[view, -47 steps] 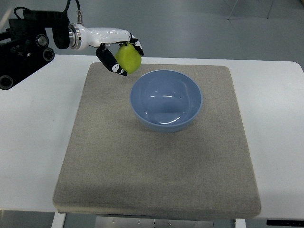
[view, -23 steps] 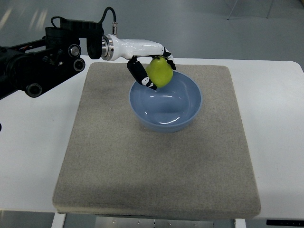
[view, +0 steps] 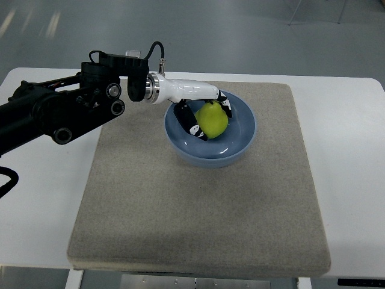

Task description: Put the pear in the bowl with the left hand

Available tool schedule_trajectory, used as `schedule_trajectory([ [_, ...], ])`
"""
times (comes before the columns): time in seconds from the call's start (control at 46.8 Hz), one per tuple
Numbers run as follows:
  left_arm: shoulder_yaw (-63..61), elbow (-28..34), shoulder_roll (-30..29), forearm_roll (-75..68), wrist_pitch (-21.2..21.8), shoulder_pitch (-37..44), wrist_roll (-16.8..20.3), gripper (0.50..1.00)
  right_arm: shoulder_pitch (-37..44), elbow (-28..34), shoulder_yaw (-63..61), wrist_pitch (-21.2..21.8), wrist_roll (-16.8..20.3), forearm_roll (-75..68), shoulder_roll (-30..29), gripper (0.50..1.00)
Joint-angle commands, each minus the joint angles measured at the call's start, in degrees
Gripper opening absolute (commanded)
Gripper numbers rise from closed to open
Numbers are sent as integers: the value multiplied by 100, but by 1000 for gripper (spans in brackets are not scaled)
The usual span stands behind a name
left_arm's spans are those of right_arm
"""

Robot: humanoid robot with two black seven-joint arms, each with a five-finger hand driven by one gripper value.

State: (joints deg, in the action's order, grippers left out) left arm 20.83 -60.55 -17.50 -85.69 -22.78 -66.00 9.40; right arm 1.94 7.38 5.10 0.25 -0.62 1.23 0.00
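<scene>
A yellow-green pear is inside the light blue bowl, low over its floor. My left hand comes in from the left on a black arm with a white forearm and is shut on the pear, its black and white fingers wrapped around the fruit's left side and top. I cannot tell whether the pear touches the bowl's floor. The bowl stands on the grey mat, towards its far middle. My right hand is out of the picture.
The mat lies on a white table. My black left arm stretches across the table's far left corner and the mat's far left edge. Grey floor shows beyond the table.
My left hand has carried the pear from above the mat's far left corner rightwards over the bowl's rim and down into the bowl. The bowl stayed put.
</scene>
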Motion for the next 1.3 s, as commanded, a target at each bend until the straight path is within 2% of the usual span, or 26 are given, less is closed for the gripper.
schedule_trajectory([
  [0.0,0,-1,10,0,1,44,1,776,0,0,0,1,0,0,0,926],
  [0.278,18,-1,1,97,1,97,27,962,0,0,0,1,0,-8,0,924],
  [0.385,18,-10,10,97,1,105,36,966,0,0,0,1,0,-8,0,926],
  [0.449,18,-10,10,97,1,97,36,990,0,0,0,1,0,-8,0,926],
  [0.791,114,-19,1,105,28,35,36,990,0,0,0,1,0,0,0,924],
  [1.069,756,25,-78,132,36,-18,27,990,0,0,0,1,0,1,0,924],
  [1.283,1362,710,-166,167,45,-27,18,990,0,9,0,1,0,1,0,926],
])
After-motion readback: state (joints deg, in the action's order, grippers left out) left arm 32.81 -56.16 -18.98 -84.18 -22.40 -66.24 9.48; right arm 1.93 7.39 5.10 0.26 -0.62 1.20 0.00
